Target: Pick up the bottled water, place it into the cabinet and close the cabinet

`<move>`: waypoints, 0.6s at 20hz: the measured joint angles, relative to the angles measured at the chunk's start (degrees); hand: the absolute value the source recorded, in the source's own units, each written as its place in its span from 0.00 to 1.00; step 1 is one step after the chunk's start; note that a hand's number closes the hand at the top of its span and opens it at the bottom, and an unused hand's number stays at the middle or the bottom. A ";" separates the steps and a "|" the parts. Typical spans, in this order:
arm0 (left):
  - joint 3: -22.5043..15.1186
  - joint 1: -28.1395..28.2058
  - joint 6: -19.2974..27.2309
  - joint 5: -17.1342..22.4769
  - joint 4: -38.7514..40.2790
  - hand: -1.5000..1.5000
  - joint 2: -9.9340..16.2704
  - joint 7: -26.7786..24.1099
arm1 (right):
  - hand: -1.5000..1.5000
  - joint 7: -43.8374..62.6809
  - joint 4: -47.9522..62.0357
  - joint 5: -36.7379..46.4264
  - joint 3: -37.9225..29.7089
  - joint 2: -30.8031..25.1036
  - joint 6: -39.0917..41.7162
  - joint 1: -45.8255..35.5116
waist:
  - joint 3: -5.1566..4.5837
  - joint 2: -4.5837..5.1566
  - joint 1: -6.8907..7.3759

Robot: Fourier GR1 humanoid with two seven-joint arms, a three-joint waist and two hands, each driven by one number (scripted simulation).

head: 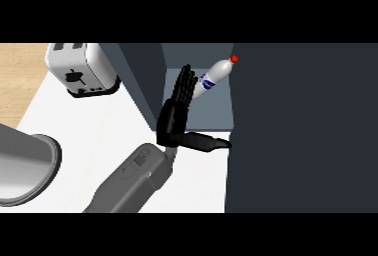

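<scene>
Item: bottled water [214,76], lying inside the open cabinet [210,107], tilted with its long axis running from near-left to far-right, red cap at the far-right end. White body, blue label at mid-length. Position relative to hand: just right of and slightly beyond the fingertips of the one visible hand [179,107]; contact cannot be told. That hand: fingers straight and extended into the cabinet, thumb spread toward the dark door [303,130] at right, holding nothing. Which arm it belongs to cannot be told from this view. Also present: toaster [80,69] far-left on the surface [81,125]; metal pot [22,167] near-left.
</scene>
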 measured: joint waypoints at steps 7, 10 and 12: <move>-3.93 10.86 -0.72 -0.88 -15.58 1.00 4.64 3.70 | 1.00 -1.50 -0.35 1.00 0.41 -3.17 3.09 0.82 | 0.00 -0.01 0.12; -5.36 15.11 -0.87 -1.23 -20.03 1.00 6.46 4.43 | 1.00 -2.19 -0.45 1.65 -0.07 -6.39 6.09 0.78 | -0.01 0.00 0.13; -5.73 18.22 -1.17 -0.98 -23.95 1.00 8.79 5.43 | 1.00 -1.84 -0.55 2.30 0.47 -8.17 7.65 0.86 | -0.02 0.00 0.33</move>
